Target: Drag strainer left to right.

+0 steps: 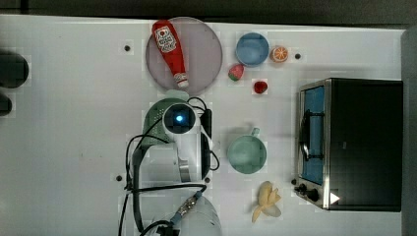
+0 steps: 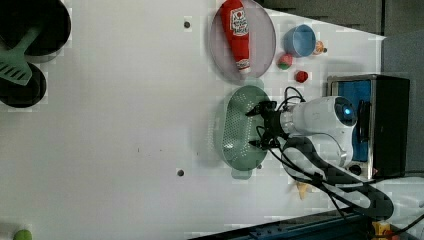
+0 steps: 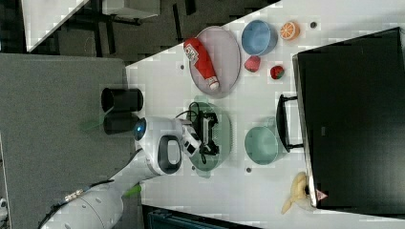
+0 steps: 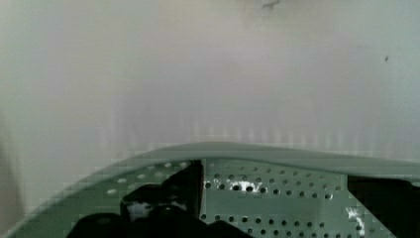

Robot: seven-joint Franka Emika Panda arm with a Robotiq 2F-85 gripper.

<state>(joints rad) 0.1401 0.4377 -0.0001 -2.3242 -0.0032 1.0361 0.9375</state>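
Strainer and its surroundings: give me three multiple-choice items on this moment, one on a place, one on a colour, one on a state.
1. Where does the ketchup bottle lie?
A. in the blue bowl
B. on the round plate
C. on the toaster oven

2. What colour is the strainer?
A. pale green
B. red
C. yellow

3. How does the gripper stand?
A. shut on the mug
B. shut on the banana
C. open inside the strainer

1 B: the bottle rests on the plate.
2 A: its holed bowl is mint green.
3 C: the left view shows the fingers spread apart within the strainer.

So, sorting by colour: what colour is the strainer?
Pale mint green strainer, dotted with small holes; clearest in the left view.
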